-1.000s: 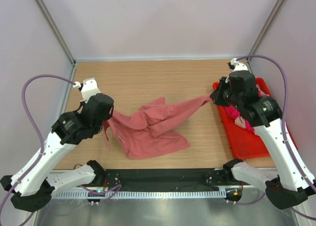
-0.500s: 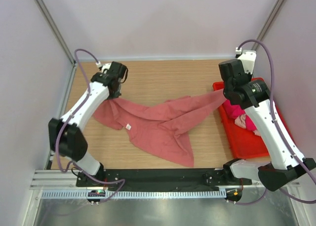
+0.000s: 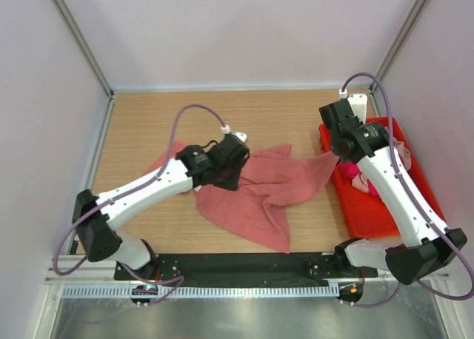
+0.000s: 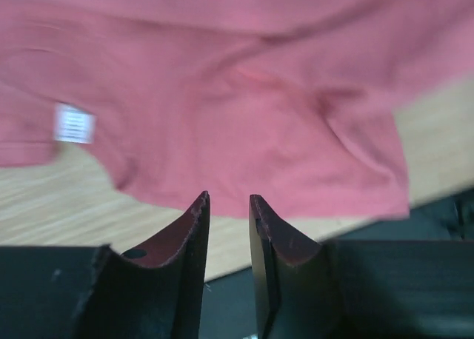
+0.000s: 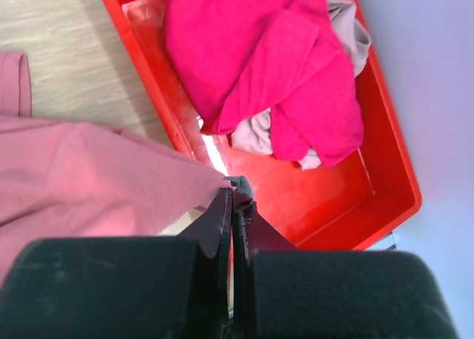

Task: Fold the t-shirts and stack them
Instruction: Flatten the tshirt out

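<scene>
The robot is spreading the salmon shirt (image 3: 252, 187) on the table (image 3: 148, 124), beside the red bin (image 3: 370, 213) that is holding the other shirts (image 5: 252, 50). The right gripper (image 5: 233, 191) is pinching the salmon shirt's edge. The left gripper (image 4: 228, 206) is hanging slightly parted and empty over the cloth. Next, I think, it is needing a free corner to pull flat.

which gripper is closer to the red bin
Right. The right gripper is at the rim of the red bin, pinching the salmon t-shirt; the left gripper hovers open over that shirt mid-table, far from the bin.
</scene>
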`<act>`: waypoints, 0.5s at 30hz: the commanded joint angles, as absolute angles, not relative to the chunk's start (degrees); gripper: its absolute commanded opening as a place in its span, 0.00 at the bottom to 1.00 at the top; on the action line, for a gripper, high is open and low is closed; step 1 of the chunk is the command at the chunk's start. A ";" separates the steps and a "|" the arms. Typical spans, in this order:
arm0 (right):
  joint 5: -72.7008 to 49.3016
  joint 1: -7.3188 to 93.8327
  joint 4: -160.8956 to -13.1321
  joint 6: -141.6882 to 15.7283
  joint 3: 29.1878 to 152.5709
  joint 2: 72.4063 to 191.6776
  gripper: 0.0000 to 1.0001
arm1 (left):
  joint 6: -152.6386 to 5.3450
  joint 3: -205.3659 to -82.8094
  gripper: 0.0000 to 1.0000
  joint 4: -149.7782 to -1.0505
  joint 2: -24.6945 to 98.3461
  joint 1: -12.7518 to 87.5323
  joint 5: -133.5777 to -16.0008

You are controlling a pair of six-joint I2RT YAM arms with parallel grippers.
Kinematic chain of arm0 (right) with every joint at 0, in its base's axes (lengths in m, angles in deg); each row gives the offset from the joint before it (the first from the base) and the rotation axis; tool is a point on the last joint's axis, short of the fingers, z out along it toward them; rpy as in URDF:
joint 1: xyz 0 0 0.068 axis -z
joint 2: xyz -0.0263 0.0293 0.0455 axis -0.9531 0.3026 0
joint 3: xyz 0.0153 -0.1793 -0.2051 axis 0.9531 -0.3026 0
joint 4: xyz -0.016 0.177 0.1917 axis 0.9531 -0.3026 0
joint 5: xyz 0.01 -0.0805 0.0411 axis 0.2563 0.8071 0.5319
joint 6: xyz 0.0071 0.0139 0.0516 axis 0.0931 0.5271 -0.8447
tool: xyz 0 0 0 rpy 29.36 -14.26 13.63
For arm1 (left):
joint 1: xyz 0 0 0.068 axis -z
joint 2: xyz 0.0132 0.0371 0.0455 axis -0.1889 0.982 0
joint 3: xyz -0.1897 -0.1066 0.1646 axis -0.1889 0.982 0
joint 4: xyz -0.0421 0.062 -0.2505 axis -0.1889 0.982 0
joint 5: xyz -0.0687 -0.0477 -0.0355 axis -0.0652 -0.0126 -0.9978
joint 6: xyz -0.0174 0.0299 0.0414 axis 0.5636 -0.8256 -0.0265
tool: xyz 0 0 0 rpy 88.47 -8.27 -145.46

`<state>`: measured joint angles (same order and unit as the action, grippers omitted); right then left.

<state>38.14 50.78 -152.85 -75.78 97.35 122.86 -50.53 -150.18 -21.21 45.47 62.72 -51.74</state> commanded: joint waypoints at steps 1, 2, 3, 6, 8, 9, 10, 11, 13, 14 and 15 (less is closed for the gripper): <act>35.58 51.03 -153.56 -76.90 97.25 120.83 0.01 | -49.45 -150.22 0.28 -26.64 51.05 68.96 -64.83; 34.62 51.11 -154.70 -77.34 97.60 121.01 0.01 | -50.24 -151.45 0.27 -26.55 52.63 70.29 -65.99; 34.09 51.20 -155.14 -77.69 97.77 121.45 0.01 | -50.68 -154.42 0.27 -25.51 56.30 71.17 -67.13; 31.63 51.20 -155.94 -78.93 98.39 121.80 0.01 | -51.48 -158.91 0.29 -23.39 61.51 73.47 -69.16; 30.66 51.29 -156.46 -79.71 98.83 122.33 0.01 | -49.82 -159.98 0.36 -23.39 62.75 75.04 -67.25; 30.40 51.29 -156.64 -80.07 98.92 122.33 0.01 | -47.37 -160.42 0.40 -23.65 63.11 76.09 -66.88; 30.22 51.29 -156.82 -80.51 98.83 122.42 0.01 | -46.48 -160.69 0.44 -24.17 63.54 77.24 -65.31; 30.04 51.46 -157.43 -81.03 98.83 122.33 0.01 | -45.07 -160.77 0.49 -24.61 63.72 80.03 -62.17; 27.94 52.16 -158.31 -82.09 98.92 122.33 0.01 | -41.38 -160.17 0.53 -25.06 64.07 82.95 -59.86; 27.15 52.60 -159.01 -82.44 99.09 122.24 0.01 | -39.98 -159.90 0.54 -25.15 64.77 84.61 -57.67; 25.58 52.96 -159.36 -83.05 99.18 122.24 0.01 | -36.83 -159.81 0.54 -25.15 65.13 86.98 -56.87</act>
